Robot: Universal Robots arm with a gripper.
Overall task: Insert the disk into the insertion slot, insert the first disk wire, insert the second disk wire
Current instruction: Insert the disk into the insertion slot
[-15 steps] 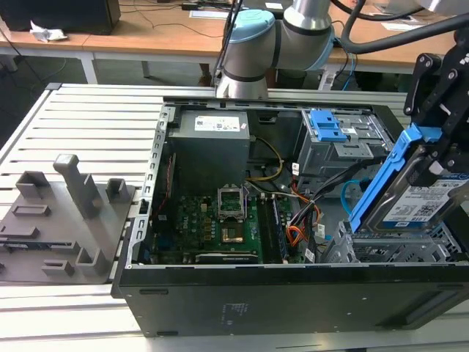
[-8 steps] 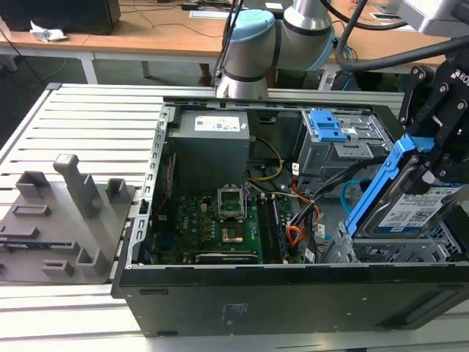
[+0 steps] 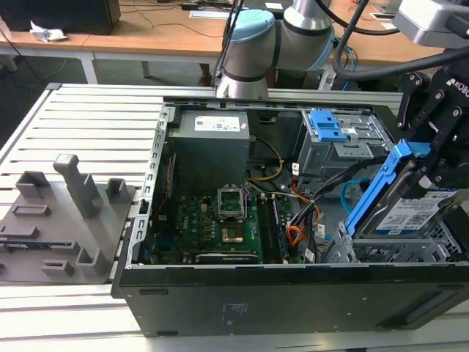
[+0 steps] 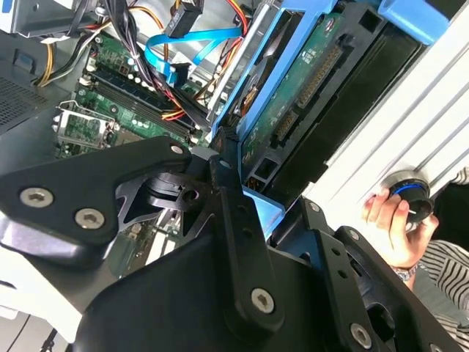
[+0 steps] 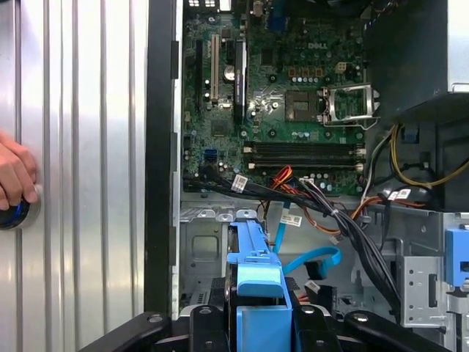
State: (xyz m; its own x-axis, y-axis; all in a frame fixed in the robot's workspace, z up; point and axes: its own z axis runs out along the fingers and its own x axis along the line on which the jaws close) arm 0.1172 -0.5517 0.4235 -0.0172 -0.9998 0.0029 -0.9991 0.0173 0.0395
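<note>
Gripper [image 3: 431, 170] at the exterior view's right, over the near right corner of the open computer case [image 3: 278, 297]. Fingers are clamped on the disk [image 3: 416, 211], one on each side of its blue carrier; in the first wrist view the gripper [image 5: 256, 317] shows black finger links on both sides of the carrier's blue frame. The disk is held steeply tilted, label side facing the exterior camera. Its low end dips toward the insertion slot [image 3: 399, 253] and its high end is up by the gripper, so it is not seated. In the second wrist view the disk [image 4: 304, 84] shows its green circuit-board side. The insertion slot is the low perforated silver cage in the near right of the case, right under the disk. The first disk wire [image 3: 294, 235], an orange and dark bundle, lies loose between the motherboard [image 3: 212, 220] and the slot, apart from the disk; it is also in the first wrist view [image 5: 284, 176]. The second disk wire [image 3: 350, 192], light blue, loops just left of the disk, below the taller grey cage [image 3: 344, 147] with its blue latch [image 3: 327, 126]. In the first wrist view its loop [image 5: 315, 260] lies beside the carrier, unplugged as far as visible. The case sits on a slatted table [image 3: 95, 125], with a grey fixture [image 3: 62, 213] at the exterior view's left. A person's hand [image 5: 11, 172] rests on a round button [image 5: 11, 214] on the table beside the case.
</note>
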